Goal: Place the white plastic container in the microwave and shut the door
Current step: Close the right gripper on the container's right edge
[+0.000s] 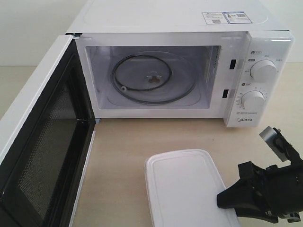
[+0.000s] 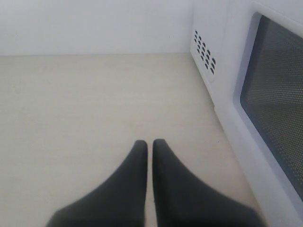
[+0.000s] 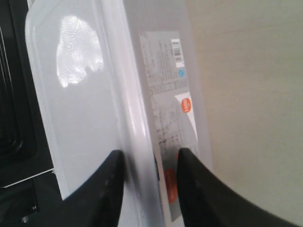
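Access to the microwave (image 1: 165, 21) is given by the door (image 1: 42, 156), swung wide, and the white tub (image 1: 184, 189) is set on the table (image 1: 123, 142) just in front of it. The right gripper (image 3: 150, 153) is spread astride the tub's long edge, one finger over the lid, one against the labelled side; whether it is pressed tight cannot be told. The left gripper (image 2: 149, 142) is held pinched together and empty beside the door.
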You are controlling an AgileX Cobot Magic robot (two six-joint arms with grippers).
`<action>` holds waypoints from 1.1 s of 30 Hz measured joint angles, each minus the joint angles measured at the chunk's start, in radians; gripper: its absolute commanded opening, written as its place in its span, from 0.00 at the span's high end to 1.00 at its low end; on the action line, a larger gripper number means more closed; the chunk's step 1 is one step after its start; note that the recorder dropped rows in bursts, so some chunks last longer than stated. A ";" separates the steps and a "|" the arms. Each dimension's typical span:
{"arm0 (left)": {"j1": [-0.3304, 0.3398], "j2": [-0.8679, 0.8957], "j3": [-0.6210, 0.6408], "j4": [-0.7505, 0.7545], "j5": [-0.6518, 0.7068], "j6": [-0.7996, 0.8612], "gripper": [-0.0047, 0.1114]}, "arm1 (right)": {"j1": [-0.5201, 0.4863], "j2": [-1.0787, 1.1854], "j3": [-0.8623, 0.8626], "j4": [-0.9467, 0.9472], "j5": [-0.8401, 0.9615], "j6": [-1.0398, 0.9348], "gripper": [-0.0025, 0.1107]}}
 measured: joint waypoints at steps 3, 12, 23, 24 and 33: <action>0.000 0.000 0.000 0.000 0.000 0.000 0.92 | 0.000 0.000 0.000 0.000 0.000 0.000 0.66; 0.000 0.000 0.000 0.000 0.000 0.000 0.92 | 0.000 0.000 -0.007 0.000 0.000 -0.004 0.77; 0.000 0.000 0.000 0.000 0.000 0.000 0.92 | 0.000 0.000 -0.008 0.006 -0.029 -0.035 0.98; 0.000 0.000 0.000 0.000 0.000 0.000 0.92 | 0.000 0.000 -0.008 0.006 -0.029 -0.035 0.98; 0.000 0.000 0.000 0.000 0.000 0.000 0.92 | 0.000 0.000 -0.008 0.006 -0.031 -0.080 0.98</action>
